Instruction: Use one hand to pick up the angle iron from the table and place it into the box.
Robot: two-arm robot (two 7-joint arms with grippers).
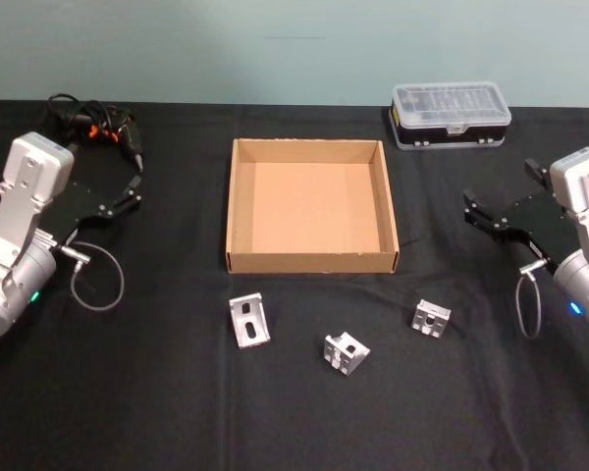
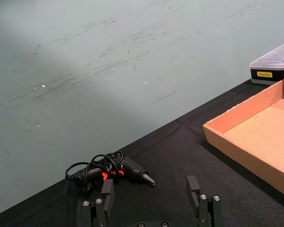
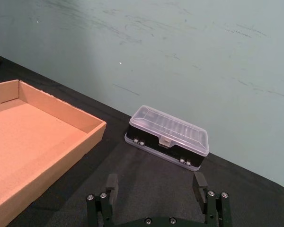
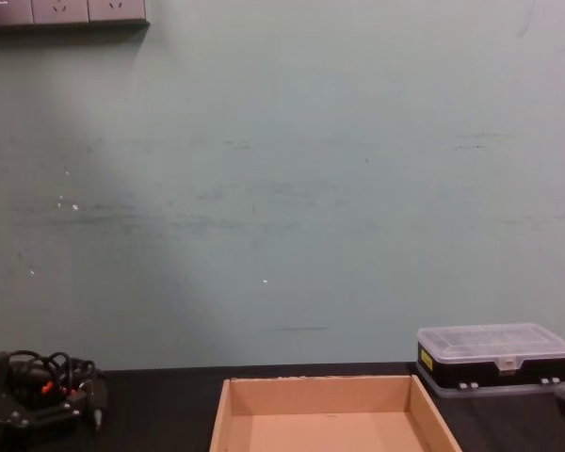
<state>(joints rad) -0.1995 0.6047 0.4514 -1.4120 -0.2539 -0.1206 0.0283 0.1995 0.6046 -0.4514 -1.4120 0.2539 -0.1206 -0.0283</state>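
Head view: three angle irons (image 1: pixel 346 353) lay on the tabletop (image 1: pixel 177 412) just before the empty box (image 1: pixel 311 261), within reach. The left gripper (image 1: pixel 137 188) and right gripper (image 1: pixel 471 212) flanked it. Wrist views: both spread wide, empty, seemingly readied. Chest view: the box sat open-topped.

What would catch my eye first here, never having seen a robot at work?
Most likely the tan cardboard box, open-topped, in the middle of the black table. Just in front of it lie three small silvery angle irons: one left, one middle, one right. The left gripper and right gripper flank the box, both open, pointing inward and touching nothing.
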